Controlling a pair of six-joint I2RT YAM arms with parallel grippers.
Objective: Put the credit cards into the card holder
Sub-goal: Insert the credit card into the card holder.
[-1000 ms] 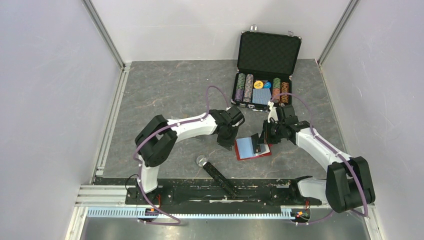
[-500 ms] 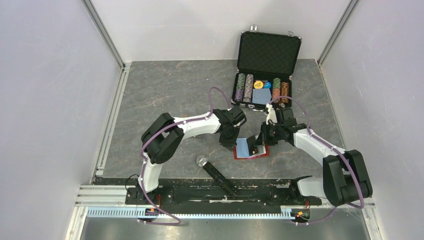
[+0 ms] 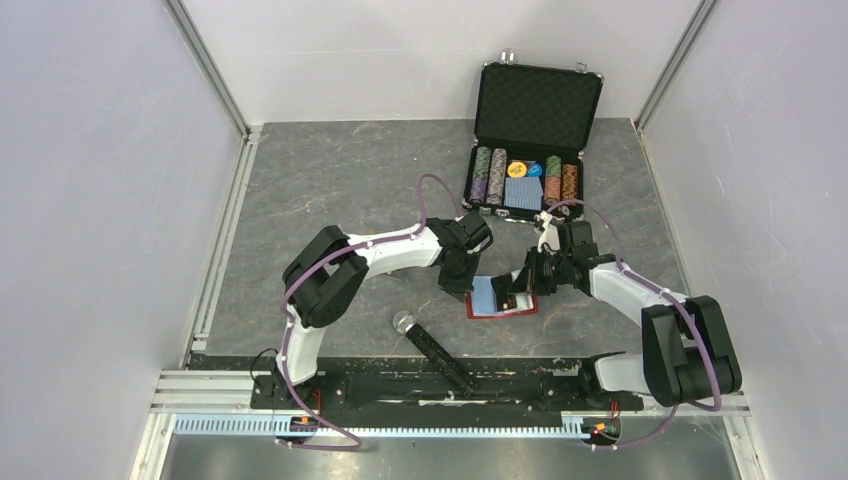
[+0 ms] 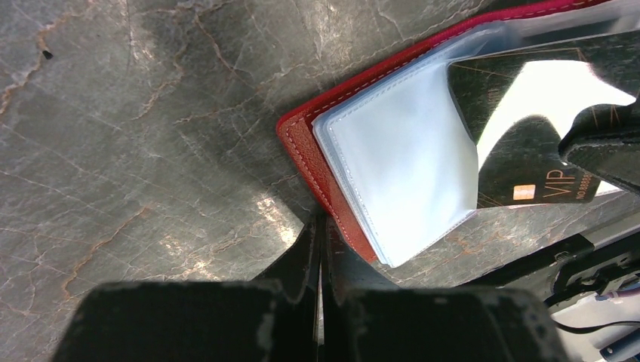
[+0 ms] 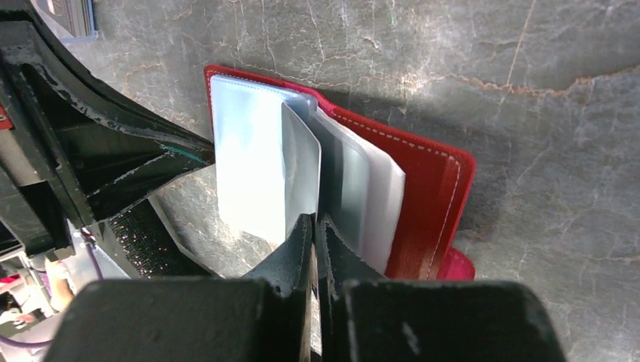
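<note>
Both arms have come closer to the card holder [image 3: 486, 297] than a second ago. The left arm has swung its elbow toward the middle of the desk [image 3: 330, 190], and the right gripper [image 3: 512, 293] has slid from the 3 o'clock edge of the holder to a place above its sleeves [image 4: 400, 158].

Now we see the holder lying open and flat on the desk in front of the two arms, its red cover down and the blue-grey plastic sleeves up. The left gripper [image 4: 321, 226] is at the 9 o'clock side of the holder. Its jaws are fully together with nothing between them, and the tips seem to touch the red edge near a corner.

The right gripper comes from the 3 o'clock side, its jaws closed narrow on the end of one black credit card [image 4: 506, 166] with gold "VIP" lettering and a small gold chip. The far end of this card is on top of a sleeve. In the right wrist view a grey shiny leaf with a rounded corner stands up just ahead of the fingertips; we cannot tell whether it is the card or a sleeve.

At 12 to 1 o'clock of the holder, well apart, an open black case [image 3: 535, 105] holds rows of poker chips [image 3: 490, 175] and a blue deck [image 3: 522, 192]. At 7 o'clock a black strip [image 3: 428, 343] with a round shiny end lies on the desk.
</note>
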